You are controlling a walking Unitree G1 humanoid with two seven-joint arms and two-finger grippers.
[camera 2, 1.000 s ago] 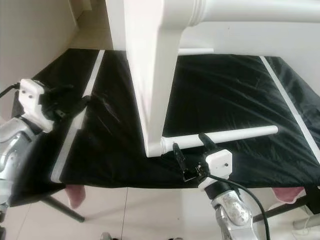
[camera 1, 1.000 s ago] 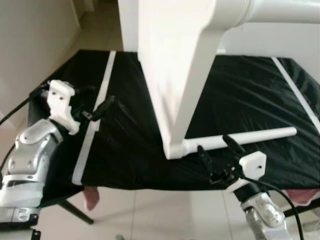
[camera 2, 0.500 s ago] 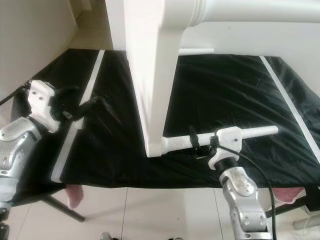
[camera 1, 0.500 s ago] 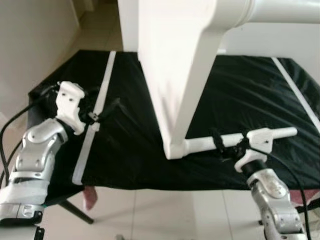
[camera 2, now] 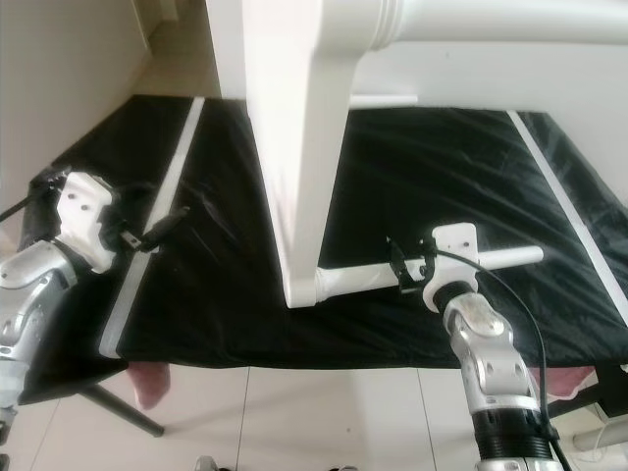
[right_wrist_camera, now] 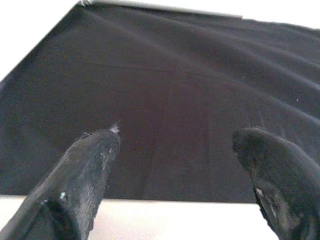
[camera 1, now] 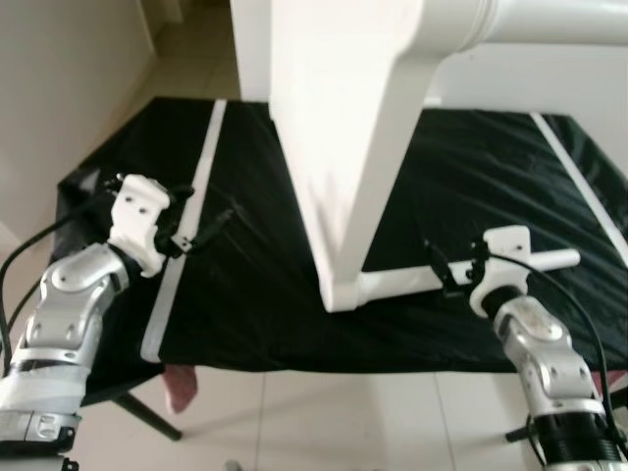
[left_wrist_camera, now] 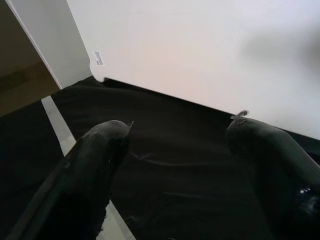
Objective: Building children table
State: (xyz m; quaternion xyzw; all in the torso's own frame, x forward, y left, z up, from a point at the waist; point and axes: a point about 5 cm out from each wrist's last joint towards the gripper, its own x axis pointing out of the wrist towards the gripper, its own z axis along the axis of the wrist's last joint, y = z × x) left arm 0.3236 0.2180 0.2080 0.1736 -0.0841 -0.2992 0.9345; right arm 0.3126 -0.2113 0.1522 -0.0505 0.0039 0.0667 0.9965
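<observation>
Before us stands the white children table (camera 1: 343, 147), tipped on its side on a counter (camera 2: 461, 177) draped in a black cloth with white stripes (camera 1: 186, 235). Its broad white panel rises upright through the middle of the scene, and one round white leg (camera 2: 510, 258) runs out from the panel's lower corner, lying along the cloth toward our right. Our right end effector (camera 1: 444, 272) sits at this leg, about midway along it, with its white wrist block just above the rod; in the right wrist view the two black fingers (right_wrist_camera: 85, 170) are spread wide with only black cloth between them and a white edge below, so we grip nothing. Our left end effector (camera 1: 201, 234) hangs over the cloth near the left white stripe, well apart from the panel, pointing toward it. In the left wrist view its fingers (left_wrist_camera: 95, 165) are likewise parted and bare, with the white panel ahead.
</observation>
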